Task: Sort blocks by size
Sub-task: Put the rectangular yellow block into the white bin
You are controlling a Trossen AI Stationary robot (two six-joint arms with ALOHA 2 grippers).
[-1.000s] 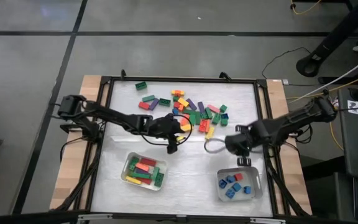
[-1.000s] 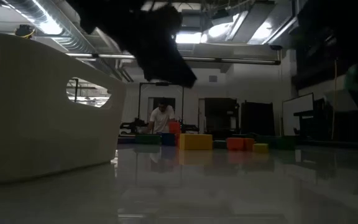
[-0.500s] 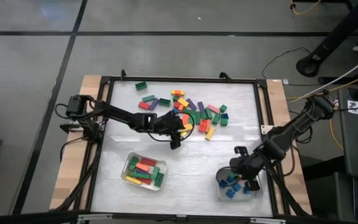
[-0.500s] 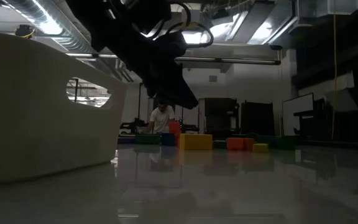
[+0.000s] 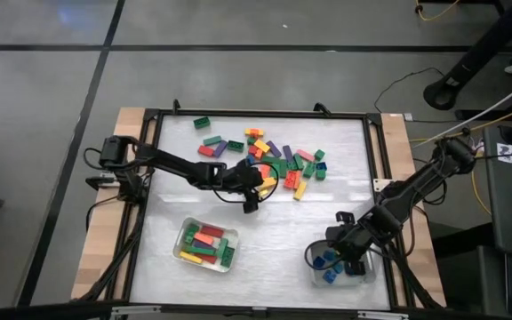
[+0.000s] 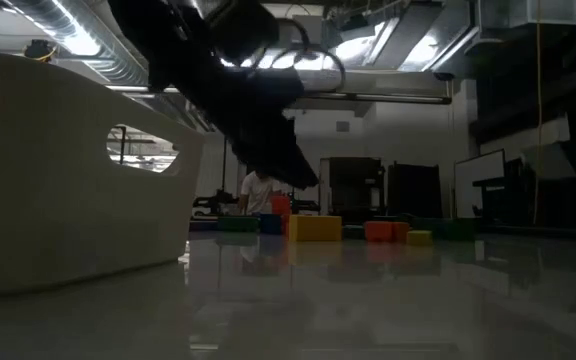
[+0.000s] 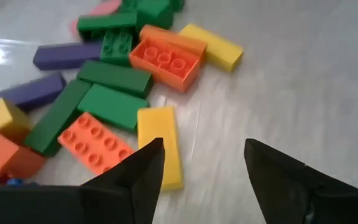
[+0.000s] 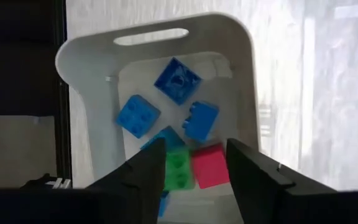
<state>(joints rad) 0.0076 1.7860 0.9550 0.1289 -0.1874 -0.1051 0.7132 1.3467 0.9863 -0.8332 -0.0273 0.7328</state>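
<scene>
A pile of loose coloured blocks [image 5: 278, 160] lies on the white mat at the middle far side. My left gripper [image 5: 256, 187] is low at the pile's near edge. It is open [image 7: 204, 149], with bare mat between its fingers and a long yellow block [image 7: 160, 146] lying flat just beside one finger. My right gripper [image 5: 340, 258] hangs open [image 8: 196, 146] over the near right tray [image 8: 166, 34]. In that tray lie short blue blocks [image 8: 178, 79], a green one [image 8: 179, 169] and a pink one [image 8: 211, 165].
A second pale tray [image 5: 181, 238] at the near left holds long blocks in red, yellow and green. One green block [image 5: 202, 122] lies apart at the far left. A black frame [image 5: 256, 114] rims the mat. In the low view a person [image 6: 260, 190] shows in the room behind.
My right gripper has swung toward the table's near edge and now hangs over the right tray. My left gripper has sunk a little and edged toward the pile of blocks.
</scene>
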